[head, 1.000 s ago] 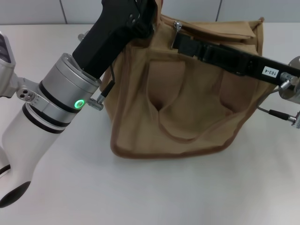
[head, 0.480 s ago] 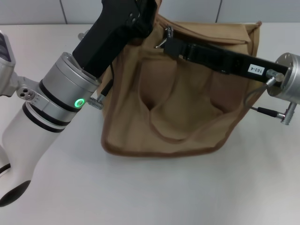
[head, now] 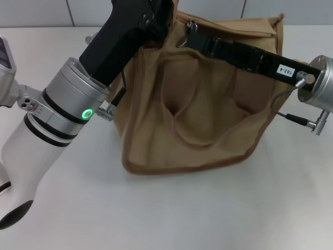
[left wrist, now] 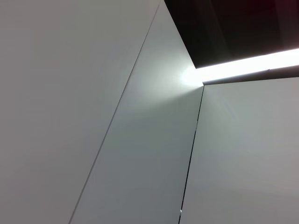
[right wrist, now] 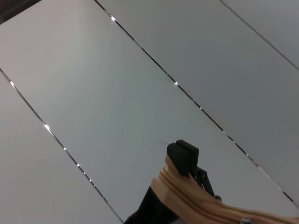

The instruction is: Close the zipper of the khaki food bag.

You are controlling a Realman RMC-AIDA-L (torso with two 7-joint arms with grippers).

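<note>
Zipper [head: 229, 32] runs along the bag [head: 208, 104] top, the bag resting on the worktop [head: 208, 208]; the right hand [head: 190, 37] is closed at its pull tab, the left hand [head: 165, 15] at the bag's left end, grip unclear. The tab could slip if the bag is dragged sideways

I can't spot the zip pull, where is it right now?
In the head view the pull sits at the bag's top, near its left end, between the left gripper and the right gripper.
</note>
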